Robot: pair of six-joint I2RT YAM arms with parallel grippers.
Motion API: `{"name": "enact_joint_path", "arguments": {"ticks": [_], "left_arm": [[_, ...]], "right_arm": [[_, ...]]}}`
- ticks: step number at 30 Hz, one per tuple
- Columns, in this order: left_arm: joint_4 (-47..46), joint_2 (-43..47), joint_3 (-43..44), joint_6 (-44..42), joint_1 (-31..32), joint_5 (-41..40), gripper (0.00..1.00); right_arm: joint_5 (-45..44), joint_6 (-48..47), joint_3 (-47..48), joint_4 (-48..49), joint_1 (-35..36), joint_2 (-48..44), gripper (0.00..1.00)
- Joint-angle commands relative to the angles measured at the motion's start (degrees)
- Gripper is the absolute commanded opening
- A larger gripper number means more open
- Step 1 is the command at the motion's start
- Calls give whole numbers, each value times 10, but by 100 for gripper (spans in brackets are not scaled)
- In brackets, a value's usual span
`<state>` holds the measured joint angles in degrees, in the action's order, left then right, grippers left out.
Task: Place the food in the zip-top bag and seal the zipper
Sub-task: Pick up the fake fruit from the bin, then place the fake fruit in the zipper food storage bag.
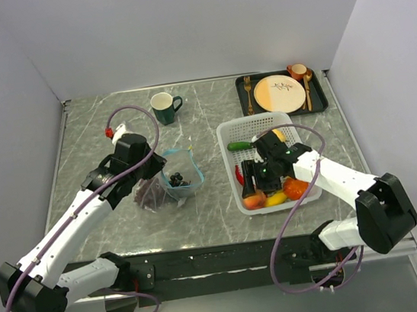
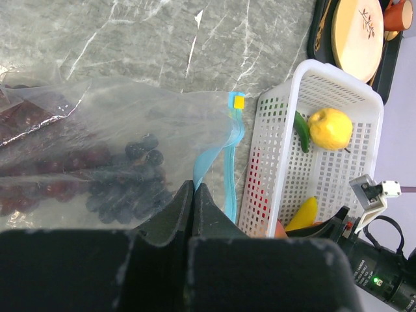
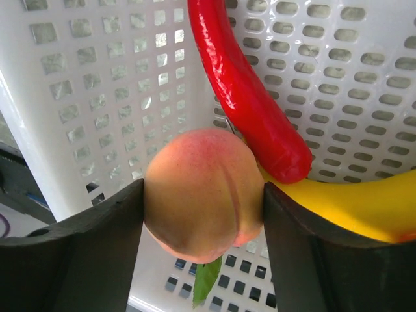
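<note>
Peach [image 3: 203, 195] pinched between right end effector's [image 3: 203, 203] 2 fingers [image 3: 78, 253]

— My jaws are black. What colour is the peach [image 3: 201, 195]?
— Orange-pink, blushing red on top, with a green leaf. The chili [image 3: 247, 97] is glossy red, the banana [image 3: 351, 208] yellow, and the basket [image 3: 78, 97] white, patterned with holes.
— And my zip-top bag [image 2: 130, 123]?
— Clear, with a teal zipper [image 2: 229, 175]; the grapes [image 2: 130, 185] are dark purple. The pear [image 2: 330, 128] is yellow, the pepper [image 2: 301, 132] green. The surface [image 2: 162, 39] is grey, veined white.
</note>
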<state>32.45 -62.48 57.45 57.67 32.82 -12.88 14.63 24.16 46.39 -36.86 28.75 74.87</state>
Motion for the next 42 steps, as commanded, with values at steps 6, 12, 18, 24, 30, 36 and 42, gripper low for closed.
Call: {"name": "enact_joint_path", "arguments": {"ticks": [6, 12, 18, 24, 30, 36, 42], "left_arm": [[-2, 6, 10, -13, 1, -6, 1], [-5, 11, 6, -12, 1, -2, 1], [-5, 14, 4, -12, 1, -3, 1], [-3, 10, 8, -16, 1, 1, 1], [-4, 15, 6, -12, 1, 7, 1], [-4, 20, 9, -12, 1, 13, 1], [-4, 24, 6, -9, 1, 16, 1]], "right_arm": [[-13, -2, 23, 0, 3, -31, 47], [-49, 4, 69, -9, 3, -61, 47], [-50, 21, 104, 22, 3, -75, 45], [18, 55, 153, 97, 3, -54, 43], [70, 92, 189, 175, 17, -2, 43], [73, 98, 239, 191, 71, 69, 43], [80, 106, 275, 205, 119, 139, 44]]}}
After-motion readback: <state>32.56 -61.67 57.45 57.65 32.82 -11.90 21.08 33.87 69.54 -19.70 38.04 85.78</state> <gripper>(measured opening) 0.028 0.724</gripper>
